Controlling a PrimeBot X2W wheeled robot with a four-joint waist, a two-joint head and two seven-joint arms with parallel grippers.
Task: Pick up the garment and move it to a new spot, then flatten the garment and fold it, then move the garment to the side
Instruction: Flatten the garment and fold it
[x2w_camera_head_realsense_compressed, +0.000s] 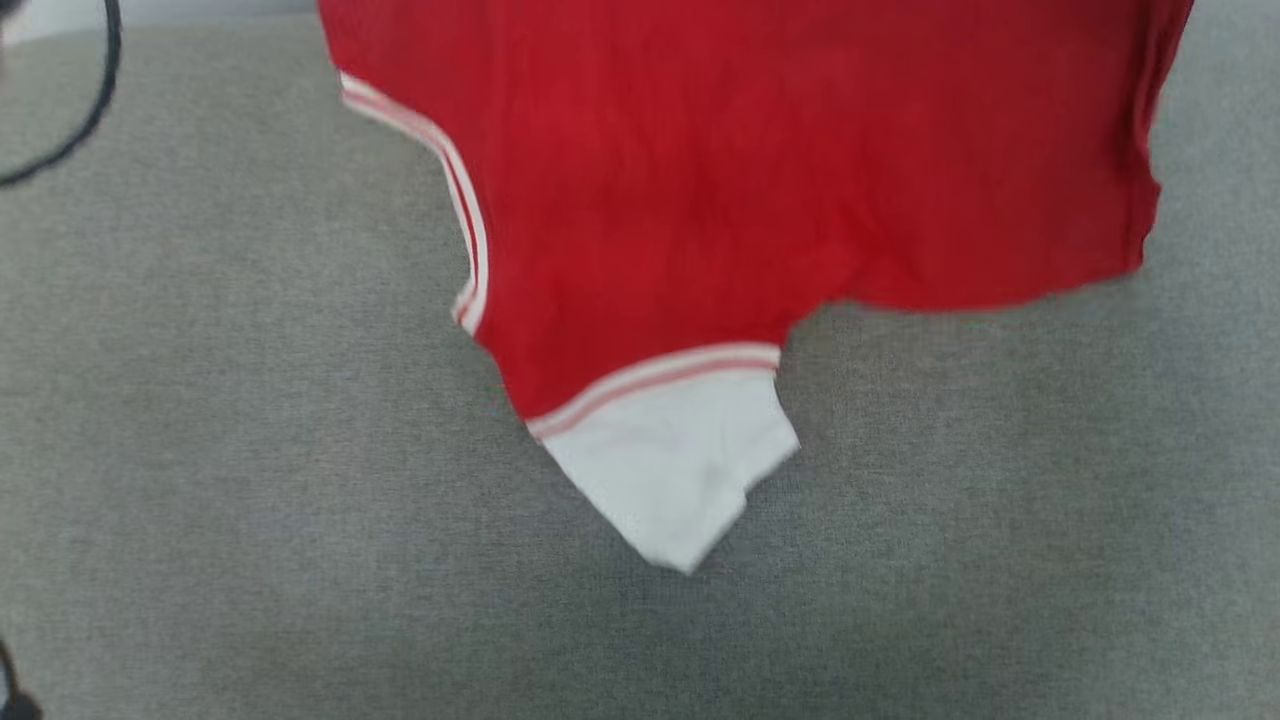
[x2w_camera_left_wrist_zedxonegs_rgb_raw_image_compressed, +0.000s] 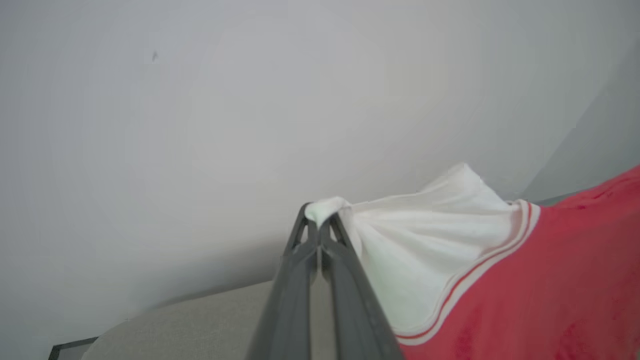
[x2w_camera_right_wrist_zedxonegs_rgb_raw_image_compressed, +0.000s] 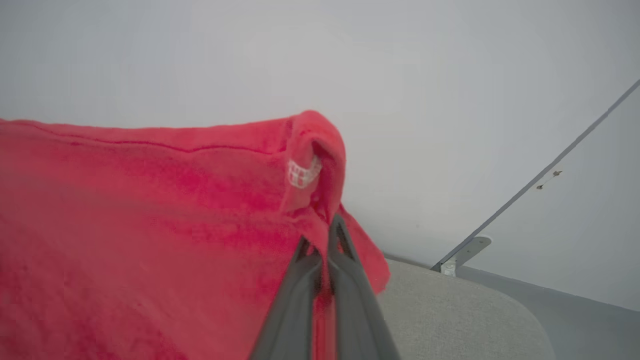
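Left end effector, right end effector — both have slim dark-grey fingers.

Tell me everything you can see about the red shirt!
The shirt is bright red, soft-looking fabric with white short sleeves and double white stripes at the sleeve seams. It hangs spread wide over the gray fabric surface, with one white sleeve dangling lowest. The left end effector is shut on the tip of the other white sleeve. The right end effector is shut on a red stitched edge, near a small white tag.
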